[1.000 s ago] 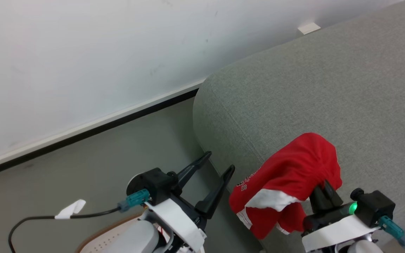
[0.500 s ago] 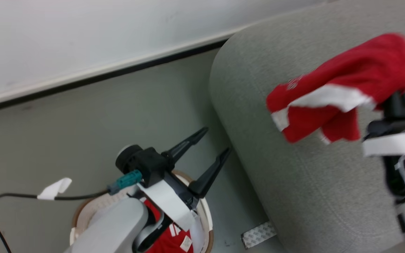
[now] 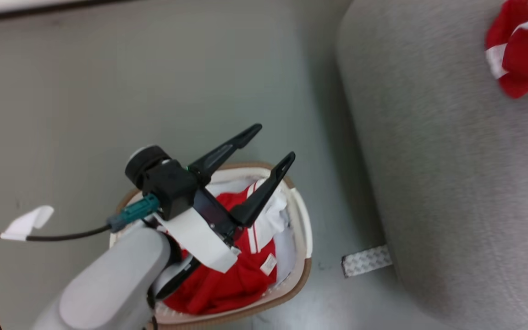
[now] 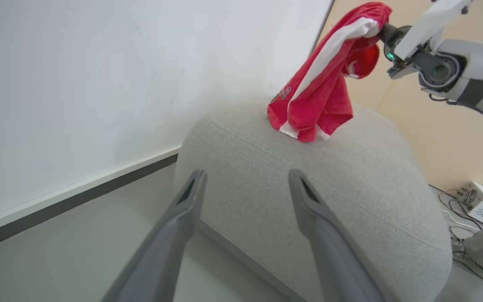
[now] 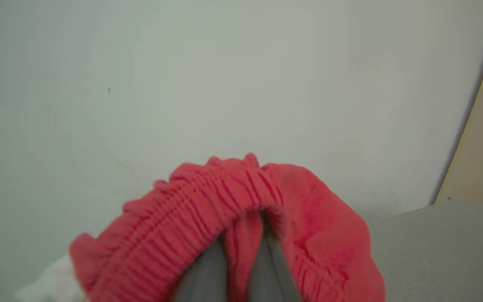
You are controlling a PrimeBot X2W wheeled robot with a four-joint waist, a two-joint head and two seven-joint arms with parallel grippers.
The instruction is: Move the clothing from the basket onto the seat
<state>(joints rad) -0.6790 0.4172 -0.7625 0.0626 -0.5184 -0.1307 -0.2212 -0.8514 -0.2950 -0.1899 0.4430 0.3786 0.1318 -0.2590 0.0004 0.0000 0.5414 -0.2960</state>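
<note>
Laundry basket (image 3: 306,229) at lower centre holding red striped garment (image 3: 227,284) and white cloth (image 3: 275,215); left gripper (image 3: 273,142) hovering above, fingers apart; right gripper (image 5: 243,239) clamping red shorts (image 4: 321,92) over sofa (image 4: 308,188)

Soft, even light fills the room, with no glare. In the head view the seat (image 3: 452,183) and the red clothing (image 3: 520,50) at the upper right are smeared by motion blur. A faint shadow lies on the floor (image 3: 323,137) beside the seat. The right wrist view shows the clothing out of focus close to the lens. The left wrist view bends at its edges.
</note>
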